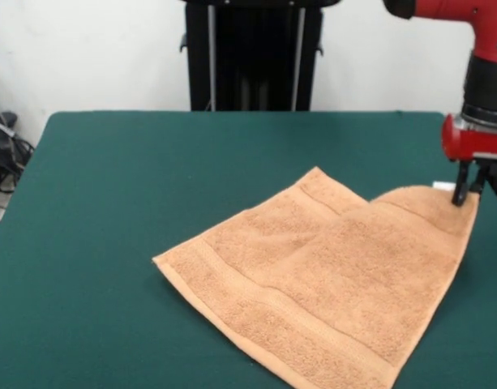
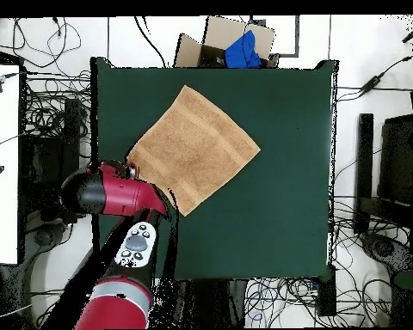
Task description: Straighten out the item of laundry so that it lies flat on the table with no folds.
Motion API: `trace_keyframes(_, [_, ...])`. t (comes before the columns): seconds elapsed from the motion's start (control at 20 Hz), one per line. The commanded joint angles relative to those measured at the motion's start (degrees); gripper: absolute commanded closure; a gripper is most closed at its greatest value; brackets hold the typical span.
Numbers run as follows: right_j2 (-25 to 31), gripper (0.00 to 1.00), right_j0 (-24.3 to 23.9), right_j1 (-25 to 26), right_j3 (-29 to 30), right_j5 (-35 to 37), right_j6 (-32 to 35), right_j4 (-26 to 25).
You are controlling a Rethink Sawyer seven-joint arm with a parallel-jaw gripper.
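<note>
An orange towel point(image 1: 321, 275) lies almost flat on a green table point(image 1: 110, 203). The gripper point(image 1: 467, 193) pinches 1 raised corner. The towel looks soft, light and limp, so its corners are the best hold.

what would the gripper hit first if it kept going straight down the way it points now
Most likely the towel. The gripper points down at the towel's raised corner by the white tag, and its tips look at or on the cloth already. Under that lies the green table. Whether there is contact is unclear.

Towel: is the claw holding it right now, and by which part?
Seemingly yes: the claw pinches the towel at its corner by the white tag.
</note>
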Motion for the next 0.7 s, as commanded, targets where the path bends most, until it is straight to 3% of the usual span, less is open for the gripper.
trace_keyframes(0.05, [-4.0, 1.0, 4.2, 5.0, -5.6, 0.1, 20.1, 7.7])
trace_keyframes(0.7, [-10.1, 1.0, 9.1, 10.1, -11.2, 3.7, 22.6, 17.9])
